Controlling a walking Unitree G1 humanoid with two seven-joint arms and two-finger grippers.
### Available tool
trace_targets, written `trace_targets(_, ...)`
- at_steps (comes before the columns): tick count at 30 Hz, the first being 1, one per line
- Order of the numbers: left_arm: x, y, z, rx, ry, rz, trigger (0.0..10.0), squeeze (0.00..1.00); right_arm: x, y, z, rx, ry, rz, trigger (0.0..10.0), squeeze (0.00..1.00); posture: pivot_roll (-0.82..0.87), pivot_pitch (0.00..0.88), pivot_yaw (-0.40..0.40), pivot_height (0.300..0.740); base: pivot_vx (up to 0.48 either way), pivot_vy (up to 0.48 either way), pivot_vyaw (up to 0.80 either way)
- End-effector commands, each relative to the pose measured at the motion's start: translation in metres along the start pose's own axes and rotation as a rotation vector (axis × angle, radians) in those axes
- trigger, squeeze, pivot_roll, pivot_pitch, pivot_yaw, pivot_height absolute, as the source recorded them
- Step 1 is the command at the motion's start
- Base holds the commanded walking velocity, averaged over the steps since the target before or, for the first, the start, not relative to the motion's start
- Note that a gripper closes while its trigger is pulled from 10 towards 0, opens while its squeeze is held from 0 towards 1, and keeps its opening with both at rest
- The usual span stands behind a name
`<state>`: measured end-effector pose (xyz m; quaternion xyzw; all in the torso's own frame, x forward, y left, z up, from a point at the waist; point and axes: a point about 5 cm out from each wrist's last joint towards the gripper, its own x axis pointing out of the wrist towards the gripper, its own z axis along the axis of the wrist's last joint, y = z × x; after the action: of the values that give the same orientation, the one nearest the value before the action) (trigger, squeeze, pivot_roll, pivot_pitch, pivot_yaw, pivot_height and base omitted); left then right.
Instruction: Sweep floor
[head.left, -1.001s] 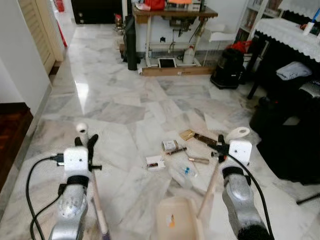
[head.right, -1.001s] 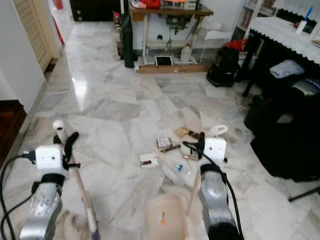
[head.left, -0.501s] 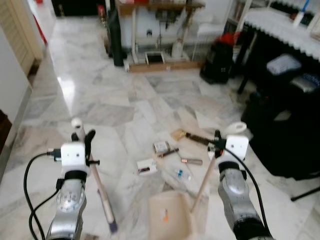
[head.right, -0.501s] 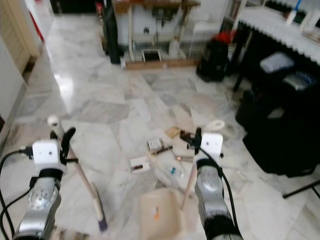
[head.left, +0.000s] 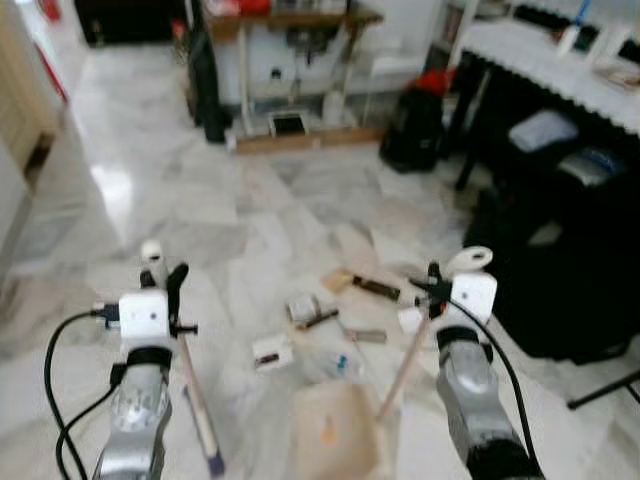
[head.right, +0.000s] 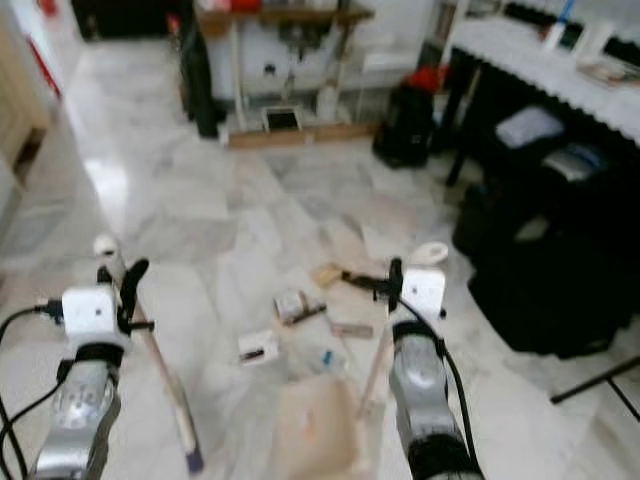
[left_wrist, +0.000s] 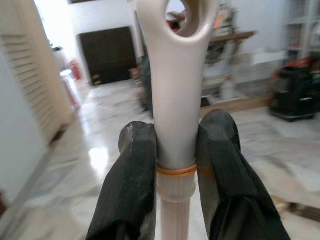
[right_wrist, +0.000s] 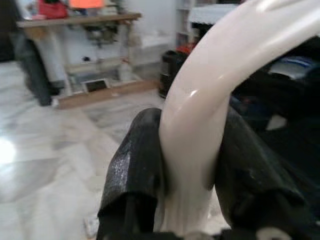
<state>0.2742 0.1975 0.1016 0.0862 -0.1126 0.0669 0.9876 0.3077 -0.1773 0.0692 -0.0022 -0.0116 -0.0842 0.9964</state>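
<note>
Litter on marble floor (head.left: 230, 220) ahead of both hands.
Left hand (left_wrist: 176, 165) clamps broom (head.left: 195, 395); right hand (right_wrist: 192, 175) clamps dustpan (head.left: 335, 440); several scraps (head.left: 320, 320) between, blurred.

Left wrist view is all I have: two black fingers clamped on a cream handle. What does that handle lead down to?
Observer: A broom; its stick slants down from the left pincer to the marble floor.
Operator: And the other arm?
Observer: The right pincer grips the dustpan handle; the beige dustpan sits low between the arms.
Operator: Where is the rubbish?
Observer: Scattered litter lies just beyond the dustpan, between the two arms.
</note>
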Motion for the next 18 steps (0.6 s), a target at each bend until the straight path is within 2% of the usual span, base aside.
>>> trace_targets(1, 0.0045, 0.0127, 0.0116, 0.022, -0.056, 0.035, 10.0, 0.00, 0.0071, 0.0024, 0.0160, -0.019, -0.063, 0.010, 10.0, 0.00, 0.06, 0.000, -0.057, 0.740, 0.296, 0.000, 0.00)
trace_targets(18, 0.0046, 0.0106, 0.0183, 0.032, -0.079, 0.031, 10.0, 0.00, 0.0048, 0.0004, 0.0171, -0.024, -0.061, 0.013, 10.0, 0.00, 0.06, 0.025, -0.063, 0.740, 0.299, 0.000, 0.00)
